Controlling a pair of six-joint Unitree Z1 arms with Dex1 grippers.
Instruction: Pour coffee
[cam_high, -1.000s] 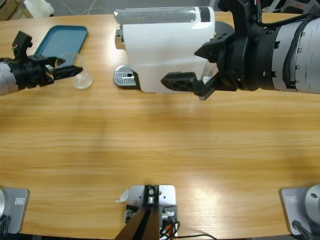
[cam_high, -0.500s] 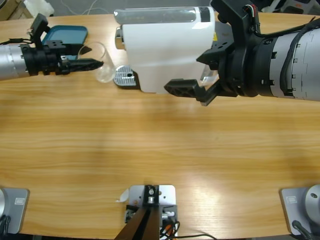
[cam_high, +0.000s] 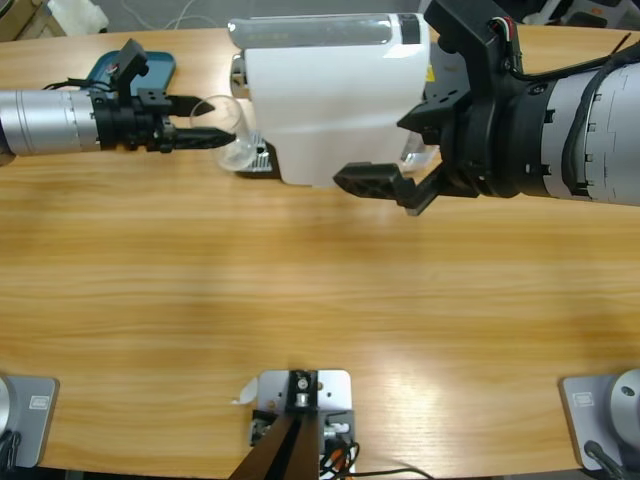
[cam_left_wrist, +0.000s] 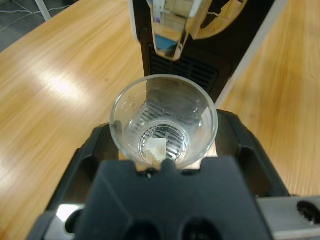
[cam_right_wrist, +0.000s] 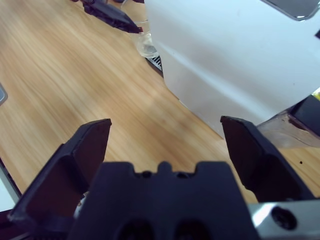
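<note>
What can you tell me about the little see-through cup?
The cup is clear, glass or plastic, round, and narrower at the bottom. It stands upright, held between the jaws of the left gripper over the metal drip grate at the front of the white coffee machine, below its spout. It looks almost empty, with only a small pale patch at the bottom.

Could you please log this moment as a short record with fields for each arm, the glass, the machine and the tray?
left gripper: shut on the glass, at the machine's drip grate
right gripper: open, holding nothing, beside the machine's white body
glass: clear, upright, under the spout, no coffee visible inside
coffee machine: white, at the table's far edge
drip grate: metal, partly hidden by the glass
tray: teal, behind the left arm
</note>
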